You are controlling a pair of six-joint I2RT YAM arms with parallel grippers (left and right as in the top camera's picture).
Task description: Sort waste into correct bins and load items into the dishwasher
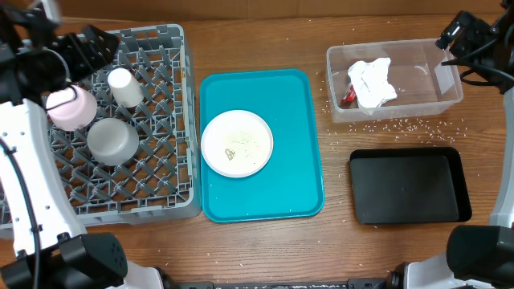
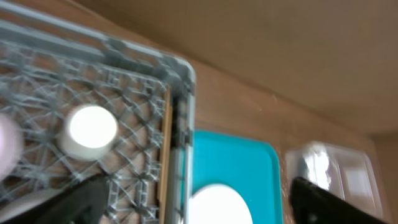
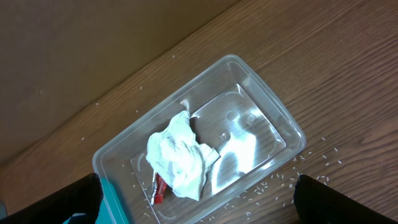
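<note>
1. One square grey plastic rack (image 1: 161, 193) with a lattice floor sits at nine o'clock. In it stand one small white cup (image 1: 124, 87), one pink cup and one round grey bowl (image 1: 112, 139).
2. One teal tray (image 1: 297, 160) at centre carries one round white plate (image 1: 237, 143).
3. One clear tub (image 1: 418, 96) at two o'clock holds one crumpled white napkin (image 1: 373, 80) and one red wrapper (image 1: 347, 98). Many rice grains (image 1: 401, 124) dot the wooden table (image 1: 337, 241) beside it.
4. One shallow black tray (image 1: 409, 185) lies at four o'clock.
5. My left pincer (image 2: 199, 186) and right pincer (image 3: 198, 183) both gape wide, holding nothing.

On my wooden table (image 1: 337, 241) I see the rack (image 1: 191, 120) at left, teal tray (image 1: 289, 185) mid-table, then the tub (image 1: 418, 108) behind the black tray (image 1: 409, 189), with grains (image 1: 401, 126) scattered around the tub.
</note>
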